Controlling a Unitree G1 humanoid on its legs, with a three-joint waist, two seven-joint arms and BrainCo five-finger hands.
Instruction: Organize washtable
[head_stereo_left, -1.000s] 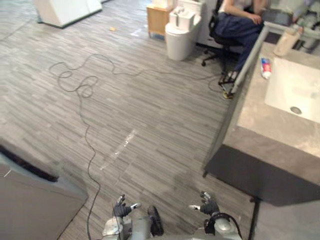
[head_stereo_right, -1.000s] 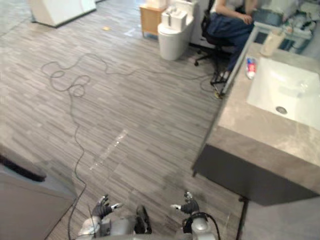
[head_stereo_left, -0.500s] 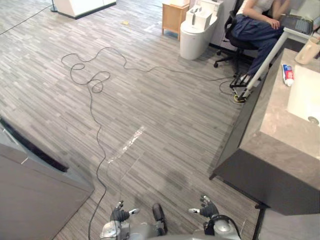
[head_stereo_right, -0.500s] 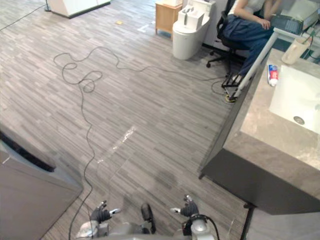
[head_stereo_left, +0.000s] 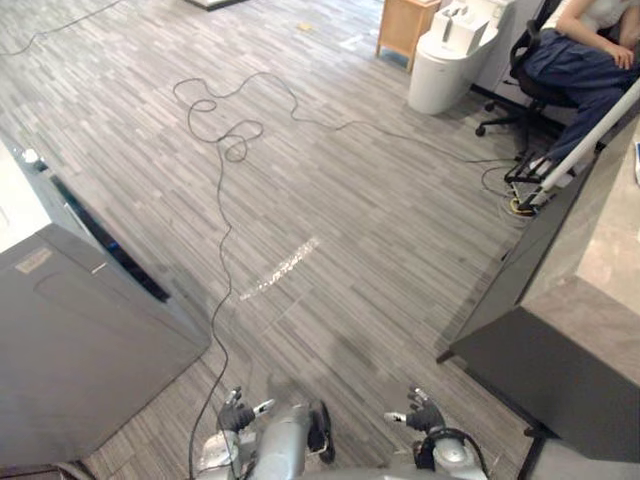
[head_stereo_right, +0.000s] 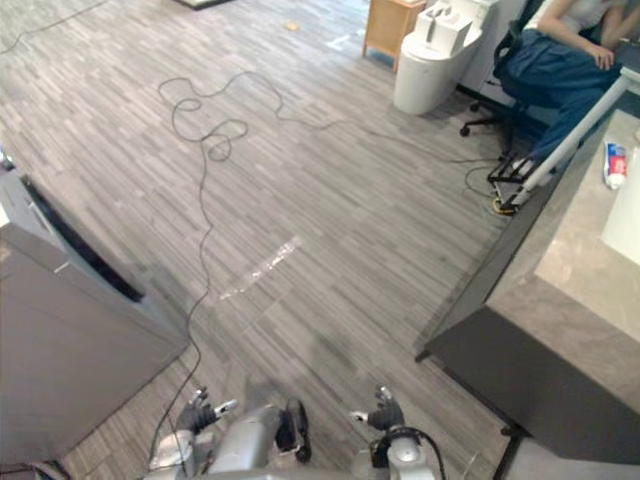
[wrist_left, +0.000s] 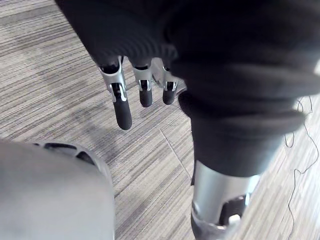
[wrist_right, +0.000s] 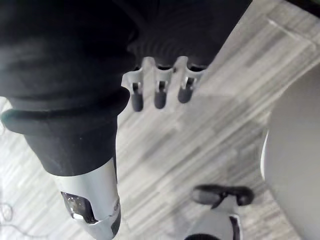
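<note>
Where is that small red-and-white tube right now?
The tube lies far right in the right eye view, on the grey counter beside the white sink.

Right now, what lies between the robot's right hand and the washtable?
Only bare plank floor separates the right hand from the washtable, as the left eye view shows.

Washtable (head_stereo_left: 612, 262) beside wood floor (head_stereo_left: 380, 220)
</note>
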